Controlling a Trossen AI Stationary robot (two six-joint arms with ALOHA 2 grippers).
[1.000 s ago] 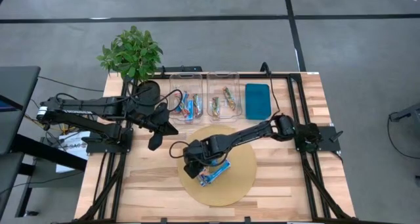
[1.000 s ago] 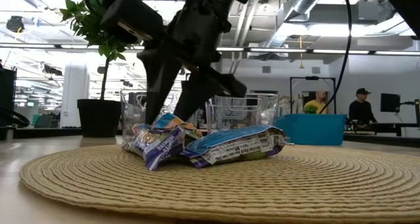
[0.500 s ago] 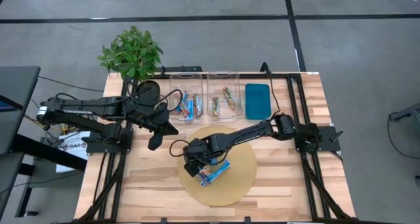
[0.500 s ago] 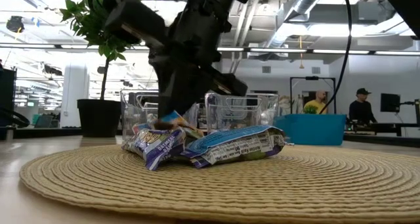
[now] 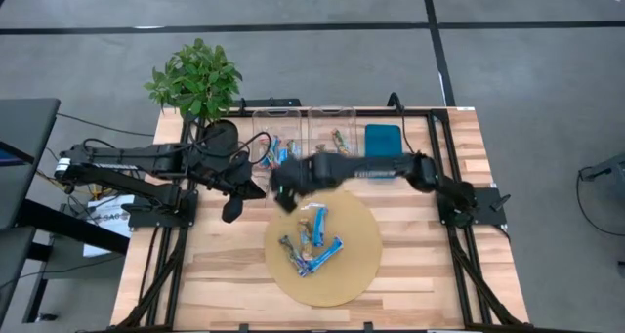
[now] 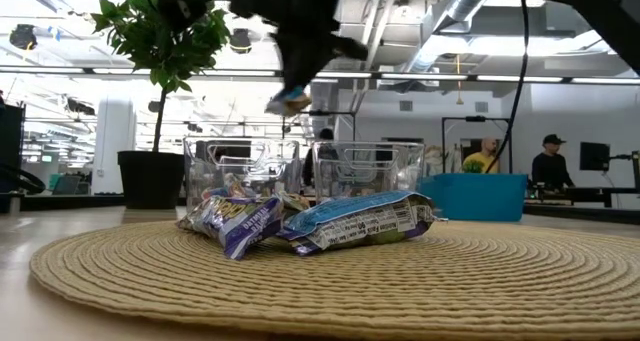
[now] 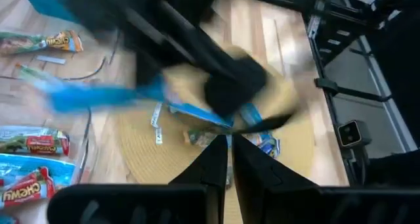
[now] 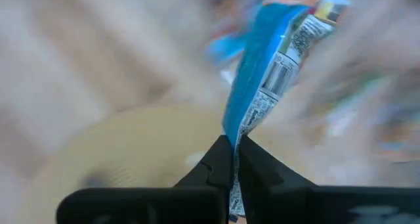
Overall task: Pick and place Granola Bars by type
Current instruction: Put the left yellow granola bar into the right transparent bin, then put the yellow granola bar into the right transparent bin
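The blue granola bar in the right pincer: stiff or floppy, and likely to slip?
The blue granola bar points down from the right pincer, pinched at one end, so it probably stays fairly stiff and light. Its wrapper looks glossy and the grip is only at the edge, so it might slip or swing in a fast move.

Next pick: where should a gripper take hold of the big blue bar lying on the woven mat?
Probably from straight above, pinching the blue bar across its narrow width near the middle. It lies nearly flat on the mat, one end propped on a neighbouring bar, so its long edges look free. A side approach would scrape the mat.
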